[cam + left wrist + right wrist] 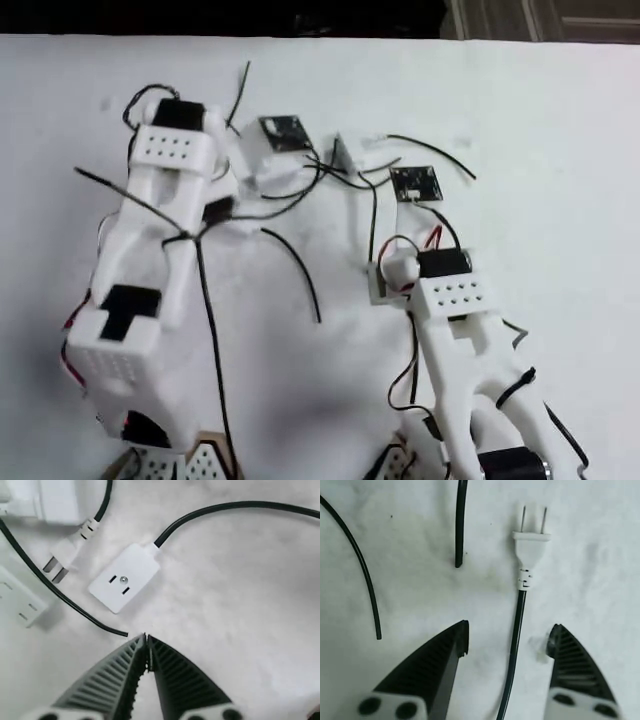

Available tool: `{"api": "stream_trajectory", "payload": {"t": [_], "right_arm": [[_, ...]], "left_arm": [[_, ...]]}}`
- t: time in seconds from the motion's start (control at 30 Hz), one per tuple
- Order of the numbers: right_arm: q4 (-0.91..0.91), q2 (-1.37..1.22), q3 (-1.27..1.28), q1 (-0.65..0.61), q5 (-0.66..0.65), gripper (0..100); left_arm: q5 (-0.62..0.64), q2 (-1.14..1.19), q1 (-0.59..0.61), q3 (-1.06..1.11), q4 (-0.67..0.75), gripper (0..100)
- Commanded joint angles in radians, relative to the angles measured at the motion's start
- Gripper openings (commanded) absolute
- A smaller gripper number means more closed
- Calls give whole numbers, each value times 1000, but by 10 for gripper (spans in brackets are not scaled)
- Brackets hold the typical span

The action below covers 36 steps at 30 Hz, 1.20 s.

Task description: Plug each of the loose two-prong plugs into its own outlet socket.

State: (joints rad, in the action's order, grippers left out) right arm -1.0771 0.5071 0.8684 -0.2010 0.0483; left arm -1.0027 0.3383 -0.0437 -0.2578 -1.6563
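Here, white two-prong plug (532,547), black cord (515,630)

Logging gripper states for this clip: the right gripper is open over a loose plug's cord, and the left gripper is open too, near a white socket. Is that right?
Not quite. The left gripper is shut, its fingers meeting, as the left wrist view shows. The rest holds: the right gripper is open over the cord of the loose plug, and the white socket lies near the left gripper.
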Motion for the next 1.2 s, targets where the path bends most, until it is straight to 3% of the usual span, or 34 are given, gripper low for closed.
{"api": "stream_trajectory", "payload": {"t": [0.0,0.2,0.37,0.53,0.73,0.87,1.07,1.17], "right_arm": [[13,31,-5,4,2,248],[13,27,-5,5,2,248],[13,27,-5,4,2,248],[15,27,-5,2,2,249],[15,27,-5,2,2,248],[15,27,-5,4,2,248],[15,27,-5,5,2,248],[15,27,-5,5,2,248]], "left_arm": [[-11,-94,4,212,215,77],[38,-93,5,371,529,194],[2,-74,-5,381,574,246],[-6,85,-8,287,637,259],[-5,323,-8,-25,486,254],[-5,446,-10,-170,430,188],[-6,484,-12,-222,402,20],[-6,475,-7,-233,351,20]]}}
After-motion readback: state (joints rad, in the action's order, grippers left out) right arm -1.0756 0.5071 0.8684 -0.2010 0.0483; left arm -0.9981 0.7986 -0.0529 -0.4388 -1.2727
